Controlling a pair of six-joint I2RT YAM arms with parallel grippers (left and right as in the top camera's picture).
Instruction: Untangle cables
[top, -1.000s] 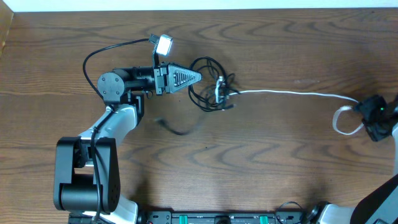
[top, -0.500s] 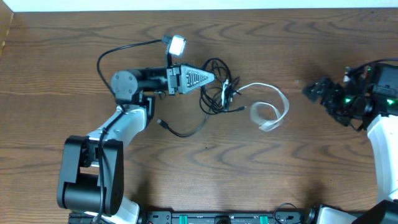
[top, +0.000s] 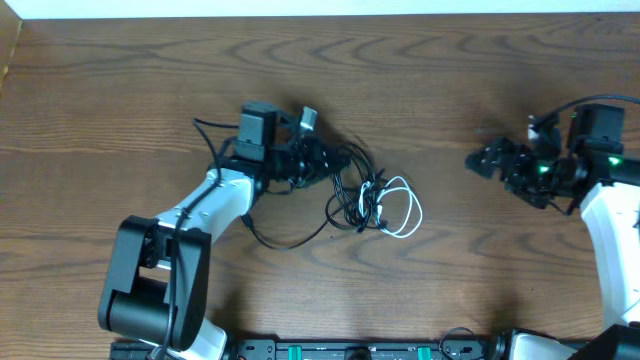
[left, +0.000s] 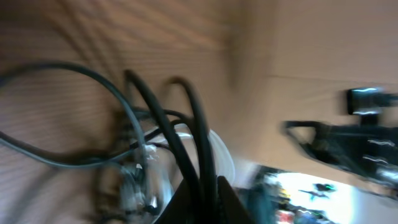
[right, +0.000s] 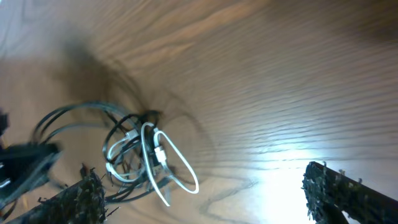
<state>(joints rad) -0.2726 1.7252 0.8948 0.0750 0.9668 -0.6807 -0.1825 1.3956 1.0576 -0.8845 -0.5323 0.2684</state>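
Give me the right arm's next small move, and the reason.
Probably reach the right gripper, open and empty, left to the white cable loop and pinch it. The loop sticks out beside the black cables, which the left gripper seems to hold up.

Setting: a robotics laboratory workstation. Indicators in the overhead view:
- Two articulated arms, the left arm (top: 205, 205) and the right arm (top: 607, 222), rise from the lower edge.
- A black base rail (top: 350, 351) with green connectors runs along bottom centre.
- A wood-grain table (top: 470, 280) fills the frame.
- A white strip (top: 300, 8) borders the top edge.
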